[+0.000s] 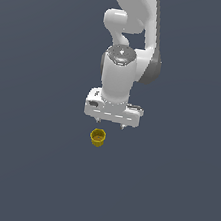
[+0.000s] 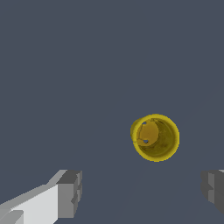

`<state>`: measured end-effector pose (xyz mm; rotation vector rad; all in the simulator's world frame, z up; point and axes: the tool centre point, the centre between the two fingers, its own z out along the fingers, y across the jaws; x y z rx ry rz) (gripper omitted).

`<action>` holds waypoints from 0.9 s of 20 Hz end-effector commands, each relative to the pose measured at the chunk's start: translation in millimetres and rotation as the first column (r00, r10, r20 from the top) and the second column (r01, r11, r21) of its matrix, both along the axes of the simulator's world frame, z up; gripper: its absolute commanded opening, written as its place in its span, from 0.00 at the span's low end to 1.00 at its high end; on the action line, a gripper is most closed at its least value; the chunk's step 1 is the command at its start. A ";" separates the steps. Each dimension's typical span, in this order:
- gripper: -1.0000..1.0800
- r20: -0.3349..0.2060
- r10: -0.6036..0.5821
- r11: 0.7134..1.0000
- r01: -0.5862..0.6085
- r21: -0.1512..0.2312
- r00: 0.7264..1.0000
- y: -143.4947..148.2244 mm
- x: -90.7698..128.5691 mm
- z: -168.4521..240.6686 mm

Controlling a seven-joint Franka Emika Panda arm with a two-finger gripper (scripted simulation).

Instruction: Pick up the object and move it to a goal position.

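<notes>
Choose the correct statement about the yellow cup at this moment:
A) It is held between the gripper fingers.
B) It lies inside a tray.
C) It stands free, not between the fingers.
C: the yellow cup stands apart from the open gripper, whose fingers touch nothing.

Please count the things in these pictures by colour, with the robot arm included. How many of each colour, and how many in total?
Yellow: 1, the small yellow hollow cup-like cylinder on the dark grey floor.
White: 1, the white robot arm with its open gripper, above the cup and not touching it.
Total: 2.
</notes>
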<state>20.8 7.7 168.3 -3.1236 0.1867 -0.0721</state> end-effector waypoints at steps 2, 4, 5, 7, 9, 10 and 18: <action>0.96 -0.010 -0.082 0.997 0.082 0.004 0.997 -7.4 2.0 -12.2; 0.96 -0.016 -0.139 0.990 0.139 0.005 0.990 -12.5 3.2 -20.6; 0.96 -0.019 -0.170 0.985 0.170 0.005 0.985 -15.4 3.8 -25.2; 0.96 -0.026 -0.232 0.973 0.232 0.005 0.972 -21.2 5.0 -34.5; 0.96 -0.032 -0.286 0.958 0.286 0.003 0.958 -26.4 5.8 -42.7; 0.96 -0.034 -0.310 0.951 0.310 0.002 0.950 -28.8 6.1 -46.5; 0.96 -0.045 -0.439 0.898 0.439 -0.006 0.897 -42.3 7.4 -67.1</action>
